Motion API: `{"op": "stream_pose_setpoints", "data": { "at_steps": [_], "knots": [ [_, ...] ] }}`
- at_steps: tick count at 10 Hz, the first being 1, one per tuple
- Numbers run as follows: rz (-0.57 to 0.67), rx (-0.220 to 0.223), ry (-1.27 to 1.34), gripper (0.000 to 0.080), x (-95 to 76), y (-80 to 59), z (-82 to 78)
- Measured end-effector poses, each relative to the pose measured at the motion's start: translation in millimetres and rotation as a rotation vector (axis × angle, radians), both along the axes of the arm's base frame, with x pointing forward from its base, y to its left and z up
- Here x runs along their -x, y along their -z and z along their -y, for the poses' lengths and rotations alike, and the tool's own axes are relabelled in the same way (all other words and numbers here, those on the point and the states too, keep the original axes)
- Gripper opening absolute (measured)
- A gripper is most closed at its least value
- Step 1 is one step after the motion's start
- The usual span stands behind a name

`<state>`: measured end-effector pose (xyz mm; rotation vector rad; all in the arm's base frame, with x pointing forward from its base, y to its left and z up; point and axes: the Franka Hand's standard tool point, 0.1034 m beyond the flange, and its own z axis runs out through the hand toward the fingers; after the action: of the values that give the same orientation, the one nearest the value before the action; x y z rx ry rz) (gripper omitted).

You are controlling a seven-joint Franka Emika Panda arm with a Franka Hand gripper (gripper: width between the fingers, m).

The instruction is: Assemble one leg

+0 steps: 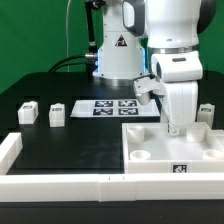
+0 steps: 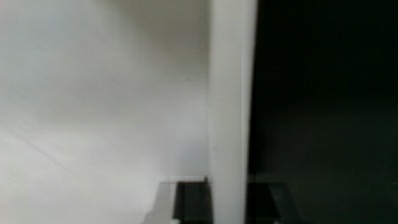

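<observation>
The large white square panel (image 1: 150, 152) with round sockets lies at the exterior view's right. My gripper (image 1: 178, 127) reaches straight down onto its far edge. In the wrist view the panel's flat face (image 2: 107, 100) fills one side, and its narrow edge runs between my two dark fingers (image 2: 192, 202); the gripper (image 2: 233, 186) looks shut on that edge. Two legs (image 1: 28, 113) (image 1: 57, 114) stand apart at the exterior view's left. A third leg (image 1: 207, 112) stands just beyond the gripper on the right. None is held.
The marker board (image 1: 113, 107) lies in the middle, in front of the robot base. Long white bars (image 1: 70, 186) run along the front and the left (image 1: 8, 150), with the panel set against them at the right corner.
</observation>
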<state>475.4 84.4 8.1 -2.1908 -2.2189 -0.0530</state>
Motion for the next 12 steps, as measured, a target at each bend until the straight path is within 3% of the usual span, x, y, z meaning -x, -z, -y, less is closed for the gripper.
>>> {"op": "stream_pose_setpoints", "data": {
  "at_steps": [5, 6, 7, 8, 10, 12],
  "knots": [
    [-0.007, 0.006, 0.0, 0.0059, -7.0, -0.7, 0.7],
    [-0.007, 0.006, 0.0, 0.0129, -7.0, -0.6, 0.8],
    [-0.007, 0.006, 0.0, 0.028, -7.0, -0.6, 0.8],
    [-0.007, 0.006, 0.0, 0.028, -6.9, -0.6, 0.8],
    [-0.007, 0.006, 0.0, 0.0619, -6.9, -0.5, 0.8],
    [-0.007, 0.006, 0.0, 0.064, -6.9, -0.5, 0.9]
  ]
}}
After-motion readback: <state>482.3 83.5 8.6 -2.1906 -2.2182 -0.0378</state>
